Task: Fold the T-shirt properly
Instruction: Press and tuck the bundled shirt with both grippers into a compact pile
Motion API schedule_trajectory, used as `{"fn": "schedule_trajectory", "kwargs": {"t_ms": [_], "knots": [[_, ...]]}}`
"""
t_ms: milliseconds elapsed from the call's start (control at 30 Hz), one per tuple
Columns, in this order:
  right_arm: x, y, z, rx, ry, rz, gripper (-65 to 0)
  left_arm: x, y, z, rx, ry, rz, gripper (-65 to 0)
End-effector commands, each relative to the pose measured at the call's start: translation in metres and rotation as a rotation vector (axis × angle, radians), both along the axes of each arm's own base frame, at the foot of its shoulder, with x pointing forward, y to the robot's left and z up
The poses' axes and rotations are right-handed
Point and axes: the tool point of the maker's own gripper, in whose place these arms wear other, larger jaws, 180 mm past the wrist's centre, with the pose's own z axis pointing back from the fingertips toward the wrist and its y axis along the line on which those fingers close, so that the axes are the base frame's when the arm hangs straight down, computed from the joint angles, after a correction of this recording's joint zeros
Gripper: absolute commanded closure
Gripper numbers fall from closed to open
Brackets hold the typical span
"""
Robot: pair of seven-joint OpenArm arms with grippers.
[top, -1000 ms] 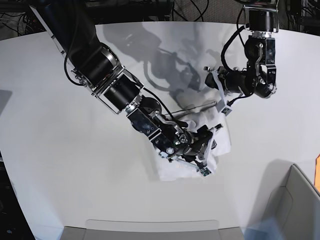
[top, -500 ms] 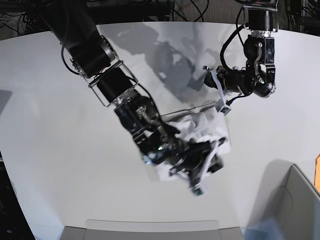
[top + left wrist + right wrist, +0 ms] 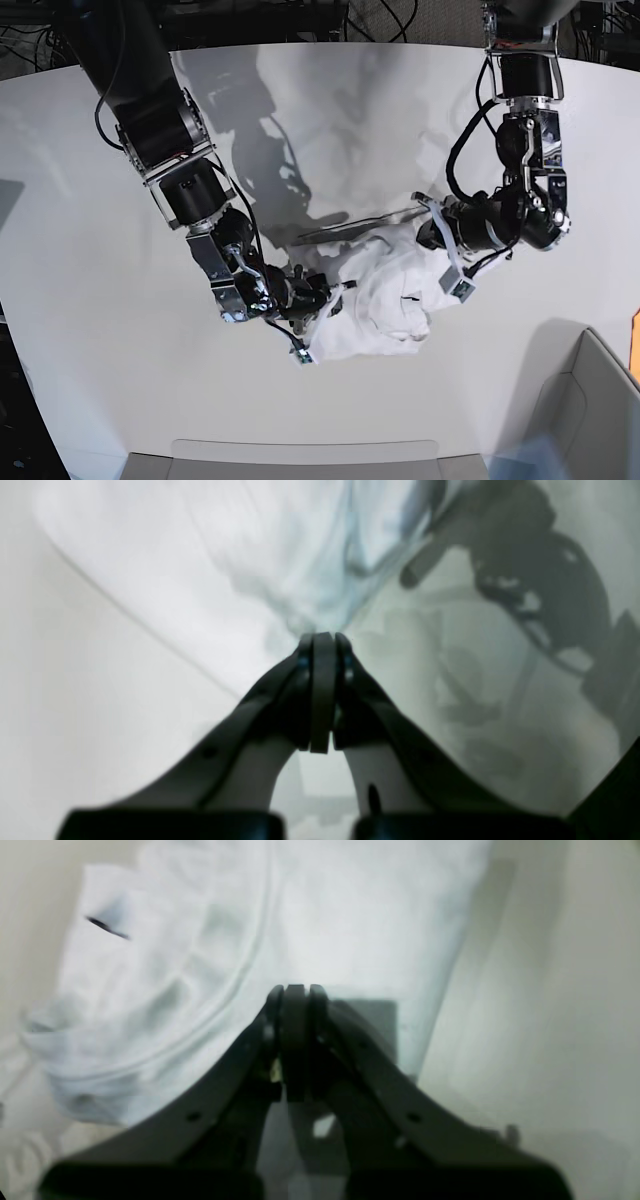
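The white T-shirt [image 3: 385, 295] lies bunched and wrinkled at the middle of the table. My left gripper [image 3: 437, 245], on the right in the base view, is at the shirt's upper right edge. In the left wrist view it [image 3: 324, 641] is shut, with cloth [image 3: 210, 555] fanning out from its tips. My right gripper [image 3: 322, 318] is at the shirt's lower left edge. Its jaws [image 3: 295, 990] are together against the cloth [image 3: 350, 915], where a curved seam shows. A small dark tag mark can be made out.
The white tabletop [image 3: 100, 300] surrounds the shirt on all sides. A grey bin [image 3: 590, 400] stands at the lower right corner, and a grey tray edge [image 3: 300, 455] runs along the front. Dark cables and frame parts line the back.
My right gripper has swung left to the shirt's lower left edge and shut there. The left arm has risen a little further from the table. The shirt has bunched up between them.
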Motion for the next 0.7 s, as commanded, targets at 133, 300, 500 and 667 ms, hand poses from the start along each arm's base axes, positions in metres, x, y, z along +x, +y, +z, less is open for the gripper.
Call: {"fn": "schedule_trajectory", "kwargs": {"t_ms": [133,300,500,667], "knots": [[-0.042,0.039,-0.008,-0.035,0.048,0.167,-2.8,0.006,-0.001,0.012,-0.006,-0.041,-0.002,0.0],[-0.071,0.066,0.02,0.025,-0.021,0.267,-2.8,0.005,-0.002,0.011,-0.01,-0.04,-0.003,0.0],[-0.058,0.07,0.099,0.145,-0.2,0.255,-2.8,0.005,-0.001,0.011,-0.007,-0.04,-0.002,0.0],[-0.019,0.047,0.116,0.154,-0.24,0.158,-2.8,0.004,-0.006,0.01,-0.012,-0.037,-0.017,0.0]]}}
